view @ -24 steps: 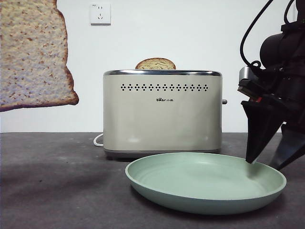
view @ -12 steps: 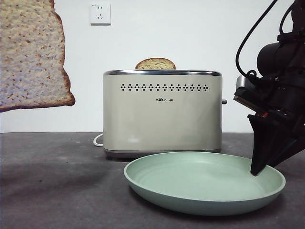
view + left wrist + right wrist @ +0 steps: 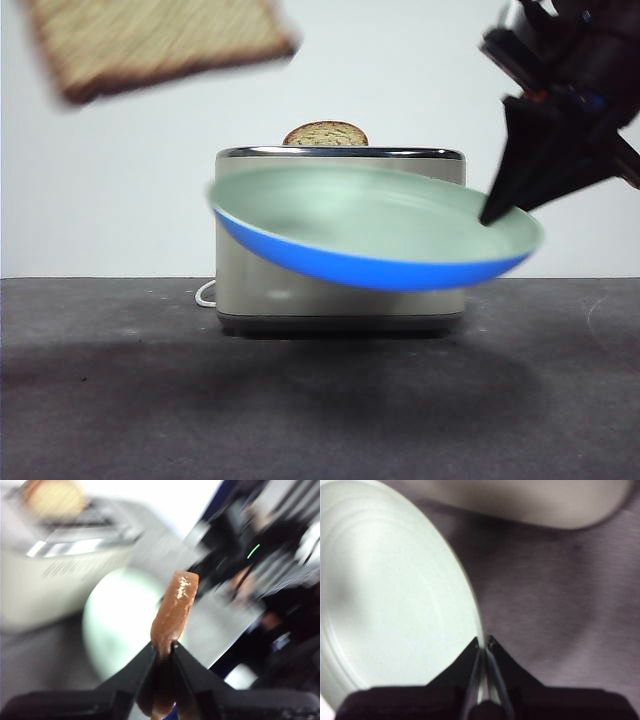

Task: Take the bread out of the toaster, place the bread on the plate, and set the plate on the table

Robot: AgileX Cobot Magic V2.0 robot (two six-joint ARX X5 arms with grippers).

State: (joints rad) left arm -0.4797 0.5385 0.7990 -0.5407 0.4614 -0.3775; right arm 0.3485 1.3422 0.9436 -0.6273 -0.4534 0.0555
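My left gripper (image 3: 162, 648) is shut on the bread (image 3: 175, 607), seen edge-on in the left wrist view. In the front view the bread (image 3: 160, 40) hangs blurred at the top left, lying nearly flat, and the gripper that holds it is out of frame. My right gripper (image 3: 484, 641) is shut on the rim of the pale green plate (image 3: 395, 595). In the front view this gripper (image 3: 492, 213) holds the plate (image 3: 370, 215) in the air, tilted, in front of the cream toaster (image 3: 340, 298). The plate's underside looks blue. The table (image 3: 300, 400) lies below.
A second slice (image 3: 326, 133) shows as a small dome in the toaster's slot. The toaster's white cord (image 3: 206, 293) lies at its left foot. A white wall is behind. The right arm (image 3: 260, 545) shows blurred in the left wrist view.
The right gripper has lifted the plate off the table to toaster height and tilted it. The bread has swung right and turned flatter. The wall socket is hidden behind the bread.
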